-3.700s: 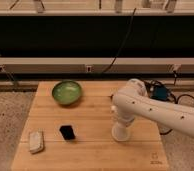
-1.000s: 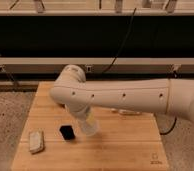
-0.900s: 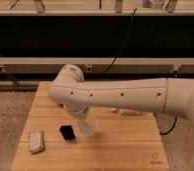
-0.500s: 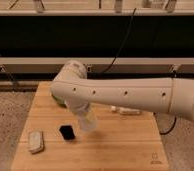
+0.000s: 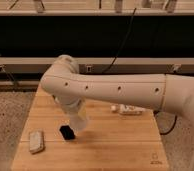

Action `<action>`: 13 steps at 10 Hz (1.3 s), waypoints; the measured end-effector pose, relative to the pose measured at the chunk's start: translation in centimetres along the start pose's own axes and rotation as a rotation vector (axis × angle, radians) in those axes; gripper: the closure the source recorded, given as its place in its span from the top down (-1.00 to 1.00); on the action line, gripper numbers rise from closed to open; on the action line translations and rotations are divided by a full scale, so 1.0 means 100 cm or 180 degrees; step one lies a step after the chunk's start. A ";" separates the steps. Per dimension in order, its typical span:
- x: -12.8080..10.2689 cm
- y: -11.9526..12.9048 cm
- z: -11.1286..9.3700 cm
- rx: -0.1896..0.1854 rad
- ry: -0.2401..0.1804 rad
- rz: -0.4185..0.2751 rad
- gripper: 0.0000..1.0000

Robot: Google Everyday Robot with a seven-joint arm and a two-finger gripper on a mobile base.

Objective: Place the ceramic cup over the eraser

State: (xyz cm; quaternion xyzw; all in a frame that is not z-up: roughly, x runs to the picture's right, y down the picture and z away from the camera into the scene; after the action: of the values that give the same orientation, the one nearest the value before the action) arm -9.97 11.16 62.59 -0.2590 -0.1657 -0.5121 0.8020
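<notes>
The white ceramic cup (image 5: 80, 121) hangs tilted under my big white arm, just right of the eraser and well above it and not touching it. The eraser (image 5: 66, 132) is a small black block lying on the wooden table (image 5: 115, 145). My gripper (image 5: 75, 110) is at the cup's upper end, mostly hidden under the arm's elbow, and is shut on the cup. The cup's lower end is well above the table surface.
A pale grey-white oblong block (image 5: 36, 141) lies at the table's front left. A flat white packet (image 5: 128, 109) lies behind the arm at mid-right. My arm (image 5: 120, 90) crosses the whole table from the right. The green bowl is hidden.
The arm has carried the cup from the table's right side over to the left. In the last half second the cup has shifted a little left, closer to the eraser.
</notes>
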 end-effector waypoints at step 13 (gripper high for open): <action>-0.047 -0.040 0.055 0.0105 -0.0372 -0.0391 -0.99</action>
State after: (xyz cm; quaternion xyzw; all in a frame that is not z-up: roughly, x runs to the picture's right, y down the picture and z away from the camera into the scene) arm -15.58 16.54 65.55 -0.2646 -0.2362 -0.5415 0.7622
